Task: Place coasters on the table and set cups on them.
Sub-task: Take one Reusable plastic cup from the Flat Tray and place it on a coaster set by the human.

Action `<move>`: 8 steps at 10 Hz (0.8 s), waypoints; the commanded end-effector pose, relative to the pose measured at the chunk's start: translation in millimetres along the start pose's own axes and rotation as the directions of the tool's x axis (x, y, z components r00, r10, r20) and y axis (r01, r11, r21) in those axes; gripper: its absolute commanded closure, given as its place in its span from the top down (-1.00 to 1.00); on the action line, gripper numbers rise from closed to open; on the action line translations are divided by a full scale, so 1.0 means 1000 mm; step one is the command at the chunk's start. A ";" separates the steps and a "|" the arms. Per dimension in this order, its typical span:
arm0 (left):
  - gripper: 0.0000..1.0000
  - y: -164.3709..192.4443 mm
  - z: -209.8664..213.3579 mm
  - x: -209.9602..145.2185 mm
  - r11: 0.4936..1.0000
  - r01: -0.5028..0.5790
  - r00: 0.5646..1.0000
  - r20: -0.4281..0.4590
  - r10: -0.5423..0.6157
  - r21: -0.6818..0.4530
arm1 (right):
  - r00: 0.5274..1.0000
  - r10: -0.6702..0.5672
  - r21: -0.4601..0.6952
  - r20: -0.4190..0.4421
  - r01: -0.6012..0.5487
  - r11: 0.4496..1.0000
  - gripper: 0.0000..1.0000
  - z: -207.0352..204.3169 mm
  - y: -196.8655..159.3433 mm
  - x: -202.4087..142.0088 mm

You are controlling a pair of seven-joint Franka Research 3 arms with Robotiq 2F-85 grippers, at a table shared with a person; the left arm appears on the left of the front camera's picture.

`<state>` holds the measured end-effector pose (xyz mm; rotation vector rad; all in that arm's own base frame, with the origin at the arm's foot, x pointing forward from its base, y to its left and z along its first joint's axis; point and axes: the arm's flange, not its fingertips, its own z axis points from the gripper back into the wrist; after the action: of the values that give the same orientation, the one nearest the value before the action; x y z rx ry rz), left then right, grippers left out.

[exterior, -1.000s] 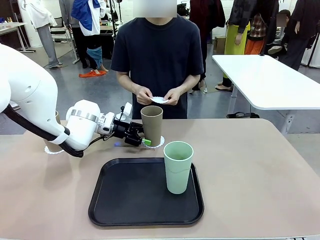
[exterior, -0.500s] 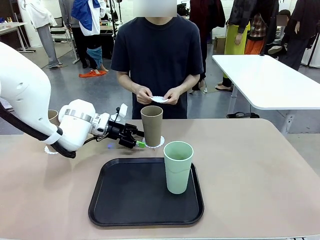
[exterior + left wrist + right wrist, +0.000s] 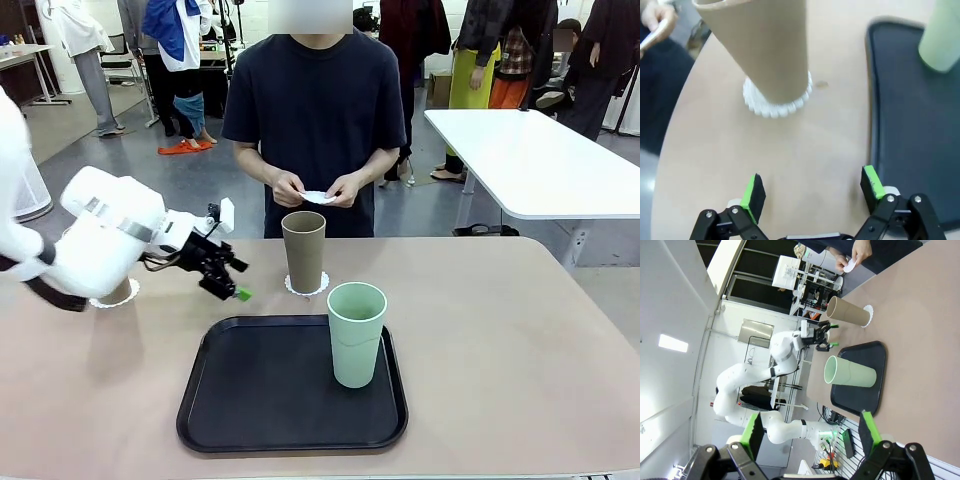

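Note:
A tan-brown cup point(image 3: 303, 250) stands upright on a white lacy coaster point(image 3: 306, 288) on the beige table point(image 3: 500, 330), just beyond the tray. My left gripper point(image 3: 238, 279) hangs open and empty to the cup's left, clear of it. The left wrist view shows the same cup point(image 3: 765, 45) and coaster point(image 3: 776, 104) ahead of the open left gripper point(image 3: 812, 187). The mint green cup point(image 3: 356, 333) stands on the black tray point(image 3: 250, 400). A second coaster point(image 3: 128, 294) peeks out under my left arm, which hides what stands on it. The person's hands hold a third coaster point(image 3: 318, 198). My right gripper point(image 3: 810, 430) is open and empty.
The person stands at the table's far edge behind the brown cup. A white-topped table point(image 3: 540, 160) stands at the back right. Bare tabletop lies to the right of the tray.
My left gripper has drawn back from the brown cup to the left and slightly up. The cup stays on its coaster.

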<state>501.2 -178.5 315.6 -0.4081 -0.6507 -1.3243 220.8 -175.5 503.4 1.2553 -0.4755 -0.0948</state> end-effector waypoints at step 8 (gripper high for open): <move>1.00 -0.178 0.182 0.120 0.994 -0.038 0.798 -0.595 0.094 0.105 | 1.000 -0.004 0.007 0.014 0.004 1.000 1.00 -0.002 0.000 0.001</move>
<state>303.9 -197.4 512.0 0.1315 -0.1989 -1.2715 220.7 -175.5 503.5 1.2552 -0.4761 -0.0948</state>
